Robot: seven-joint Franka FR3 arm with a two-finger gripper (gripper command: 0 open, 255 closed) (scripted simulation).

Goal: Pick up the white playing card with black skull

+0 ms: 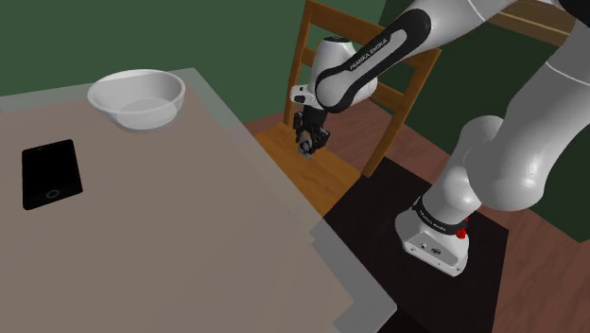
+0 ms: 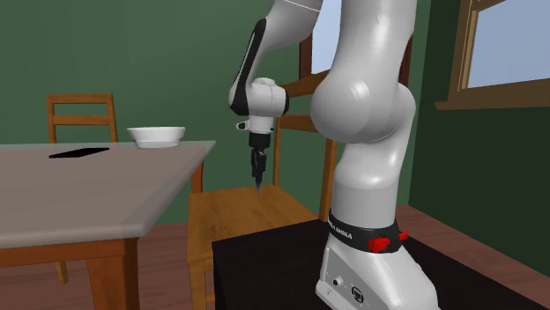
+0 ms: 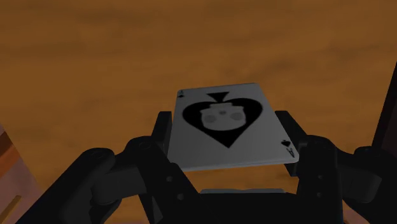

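presently: white playing card with black spade-and-skull mark point(image 3: 228, 137), clasped by its side edges in all-black two-finger gripper point(image 1: 309, 144), held above brown wooden chair seat point(image 1: 331, 180). risk: thin edges bowed or slipped, card dropped.

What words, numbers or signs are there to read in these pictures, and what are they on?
"FRANKA EMIKA": small white letters on the arm's dark band, only just readable.
Big black spade with a skull inside: a sign, no words, on the playing card between the hand's fingers.
Corner marks on the playing card: too small to read.
White lettering on the base ring: too small to read.
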